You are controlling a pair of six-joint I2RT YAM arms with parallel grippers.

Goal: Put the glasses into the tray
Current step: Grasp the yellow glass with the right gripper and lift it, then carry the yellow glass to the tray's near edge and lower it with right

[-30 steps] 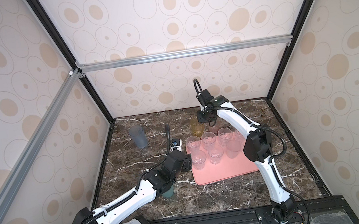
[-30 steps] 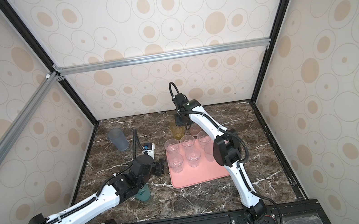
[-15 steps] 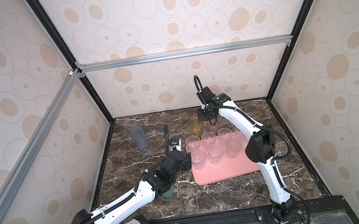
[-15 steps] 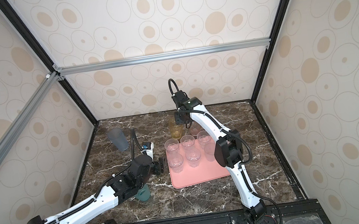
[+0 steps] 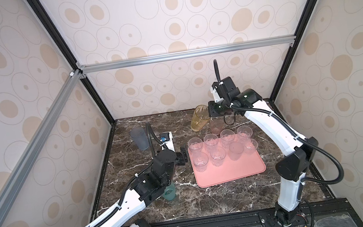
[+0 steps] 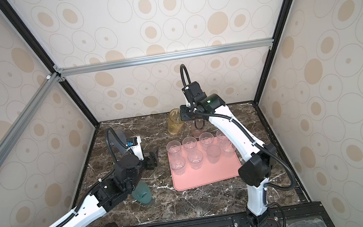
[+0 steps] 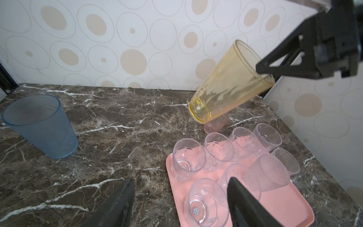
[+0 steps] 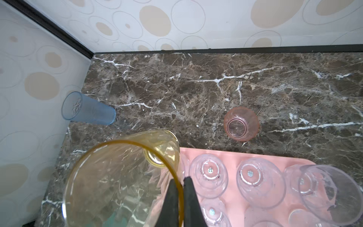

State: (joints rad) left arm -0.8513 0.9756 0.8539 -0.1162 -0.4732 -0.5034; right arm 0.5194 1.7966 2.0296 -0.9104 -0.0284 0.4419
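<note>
My right gripper (image 8: 179, 179) is shut on the rim of a tall amber glass (image 8: 121, 176), one finger inside and one outside. The amber glass (image 5: 199, 118) hangs tilted above the table behind the salmon-pink tray (image 5: 232, 174). Several short clear glasses (image 5: 210, 140) and a frosted one (image 5: 236, 151) stand on the tray. A pink glass (image 5: 216, 126) stands on the marble just behind it. My left gripper (image 7: 181, 180) is open and empty, raised near the tray's left edge (image 7: 170, 176). A blue-grey glass (image 5: 139, 139) stands at the back left.
A teal-green glass (image 5: 169, 193) stands at the front left, partly under my left arm. The left wrist cable (image 6: 111, 143) crosses in front of the blue-grey glass. Patterned enclosure walls stand close behind and on both sides of the marble top (image 5: 212, 201).
My right gripper has shut on the amber glass's rim and lifted it off the table, tilting it. The left arm has risen.
</note>
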